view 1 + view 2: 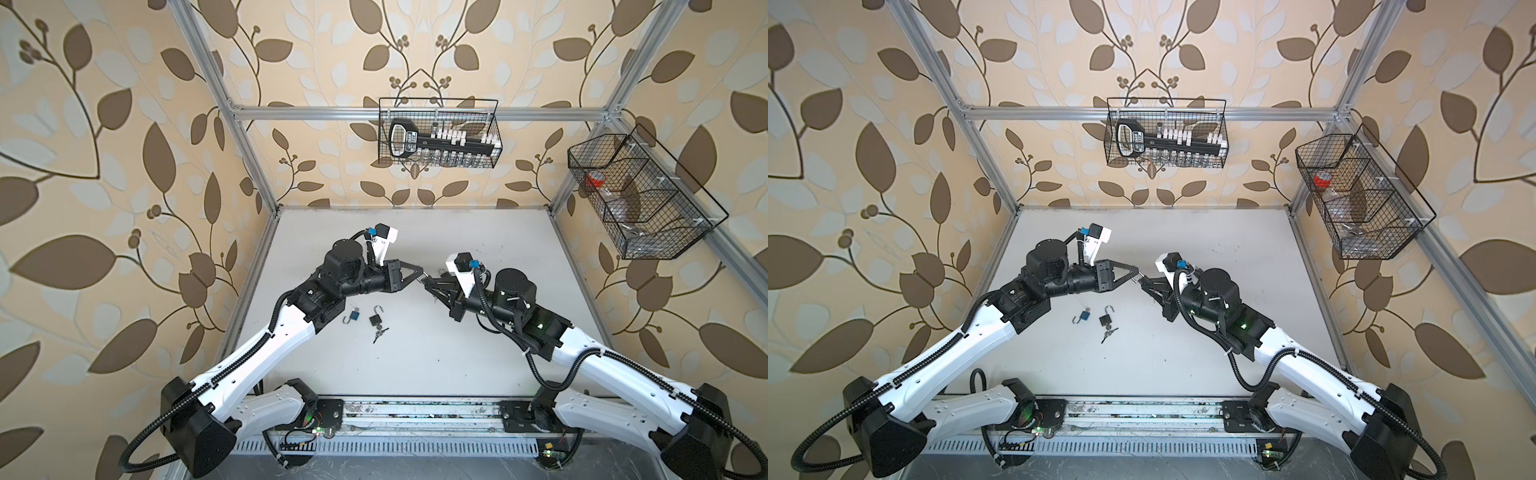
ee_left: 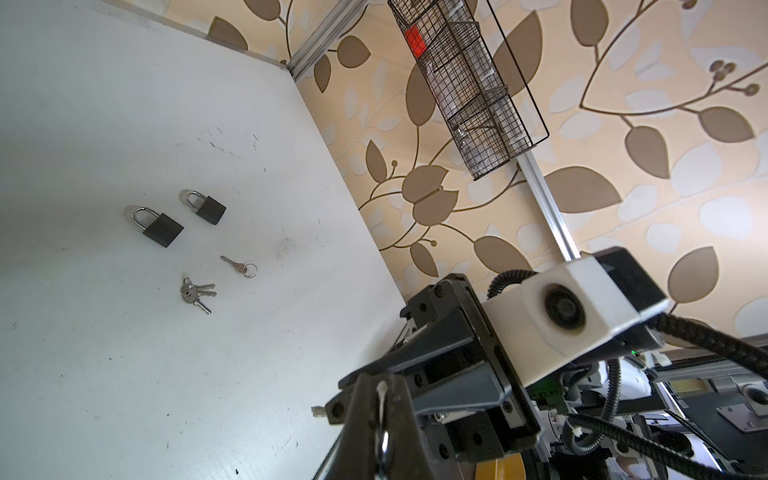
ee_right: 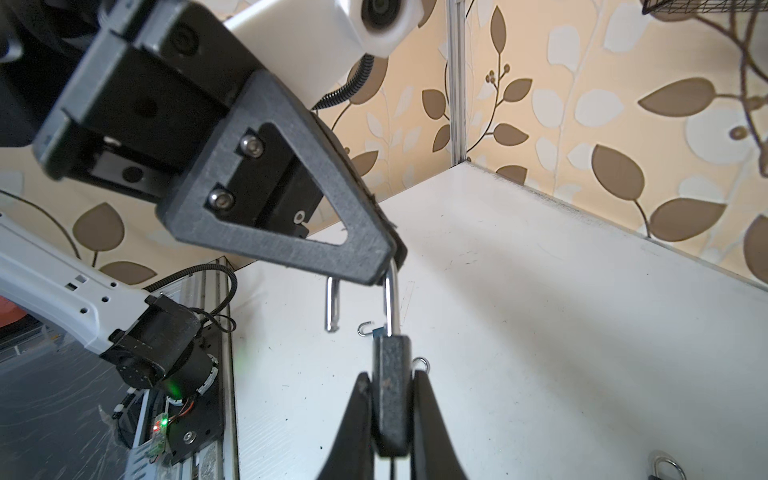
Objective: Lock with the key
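Note:
My right gripper [image 3: 390, 380] is shut on the dark body of a padlock [image 3: 390, 357], held above the table. The padlock's silver shackle [image 3: 390, 299] stands open, its free leg hanging clear of the body. My left gripper [image 3: 384, 259] is shut on the bend of that shackle, and its fingers [image 2: 365, 399] pinch the silver bar. In both top views the two grippers [image 1: 422, 276] [image 1: 1137, 277] meet tip to tip over the table's middle. Neither gripper holds a key; a single key [image 2: 239, 267] and a bunch of keys [image 2: 195, 291] lie on the table.
Two shut padlocks [image 2: 162, 226] [image 2: 208, 208] lie near those keys. A blue padlock [image 1: 353, 316] and a black padlock [image 1: 375, 320] with keys [image 1: 380, 332], both with open shackles, lie under the left arm. Wire baskets hang at the back [image 1: 438, 133] and right [image 1: 640, 195].

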Controlling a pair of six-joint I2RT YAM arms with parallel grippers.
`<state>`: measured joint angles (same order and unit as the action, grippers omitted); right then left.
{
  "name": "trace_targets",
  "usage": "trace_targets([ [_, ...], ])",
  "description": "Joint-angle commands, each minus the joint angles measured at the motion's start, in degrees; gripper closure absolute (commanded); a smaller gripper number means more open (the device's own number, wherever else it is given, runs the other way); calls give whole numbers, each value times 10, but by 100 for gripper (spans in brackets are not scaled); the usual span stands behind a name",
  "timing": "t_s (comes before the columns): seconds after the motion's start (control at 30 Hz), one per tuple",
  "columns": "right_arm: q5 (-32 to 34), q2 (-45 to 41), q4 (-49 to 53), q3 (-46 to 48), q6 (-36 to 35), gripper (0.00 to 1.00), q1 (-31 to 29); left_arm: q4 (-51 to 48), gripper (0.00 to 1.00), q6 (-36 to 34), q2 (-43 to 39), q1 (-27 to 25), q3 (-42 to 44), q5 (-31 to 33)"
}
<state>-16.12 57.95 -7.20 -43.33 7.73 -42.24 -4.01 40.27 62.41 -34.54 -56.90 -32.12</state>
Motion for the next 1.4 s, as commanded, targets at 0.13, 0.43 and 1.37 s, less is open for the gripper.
trace_targets([
  [0.13, -119, 7, 14, -68, 49, 100, 15, 21, 100, -62, -43, -1, -20, -9],
  [0.43, -262, 14, 18, -119, 112, 100, 41, 30, 100, -103, -64, -2, -44, -64],
  [1.37, -417, 30, -143, -130, 318, 100, 52, 31, 100, -115, -48, -1, -66, -126],
])
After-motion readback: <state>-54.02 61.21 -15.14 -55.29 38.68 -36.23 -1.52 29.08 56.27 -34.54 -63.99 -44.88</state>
